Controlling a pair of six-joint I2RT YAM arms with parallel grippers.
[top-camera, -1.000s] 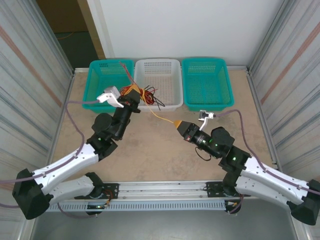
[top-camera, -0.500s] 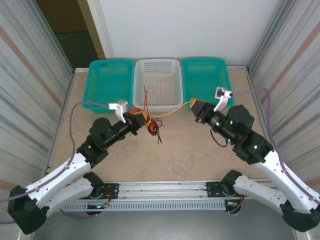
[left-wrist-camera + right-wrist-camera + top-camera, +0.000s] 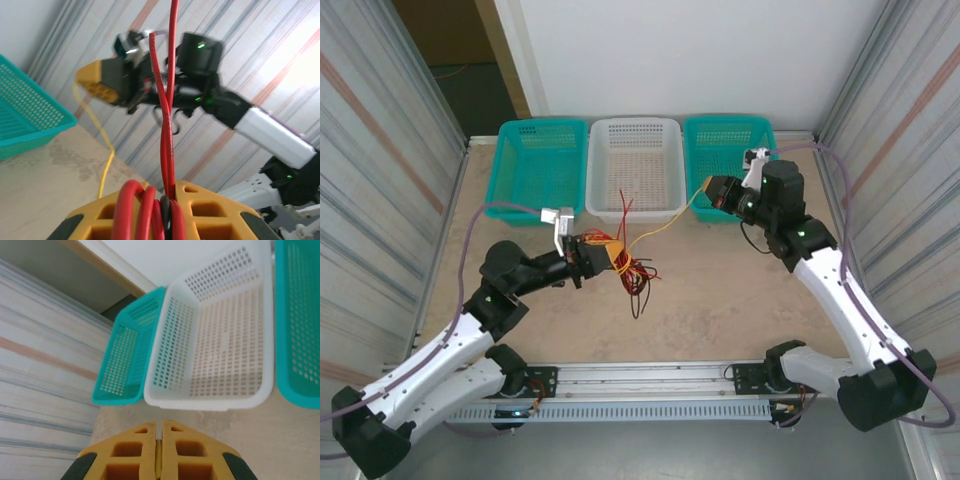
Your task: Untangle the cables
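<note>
Beige table (image 3: 740,300) between corrugated walls (image 3: 380,150). The left gripper (image 3: 169,196) pinches the red and dark cables (image 3: 167,130) between its yellow pads, and the tangle hangs from it in front of the white basket (image 3: 636,122). The right gripper (image 3: 707,190) is closed, apparently on the yellow cable (image 3: 660,226), which sags from it to the tangle. The left teal basket (image 3: 542,127) and the right teal basket (image 3: 728,120) flank the white one.
</note>
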